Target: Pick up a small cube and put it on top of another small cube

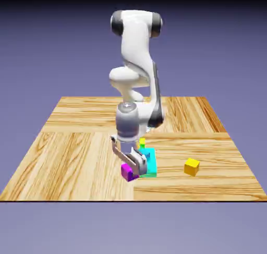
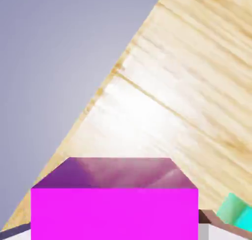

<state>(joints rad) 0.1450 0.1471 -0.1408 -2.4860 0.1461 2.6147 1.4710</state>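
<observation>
A plain blue-violet backdrop is seen behind the wood-grained surface (image 1: pixel 78 159). The white arm (image 1: pixel 136 44) is bent down over its near half. 1 magenta cube (image 1: pixel 128 172) is held between the pincer's (image 1: pixel 133 170) 2 fingers, beside the cyan block (image 1: pixel 151 161), on the exterior view's left.

Table (image 1: pixel 83 159): light wood, streaky grain, patchwork of panels, spreading beneath the claw (image 1: pixel 129 156) and to both sides of it. Backdrop (image 1: pixel 52 49): plain blue-violet, rising behind the claw, darkening to black at the top. Light: glossy white glare, lying on the wood near the claw.
</observation>
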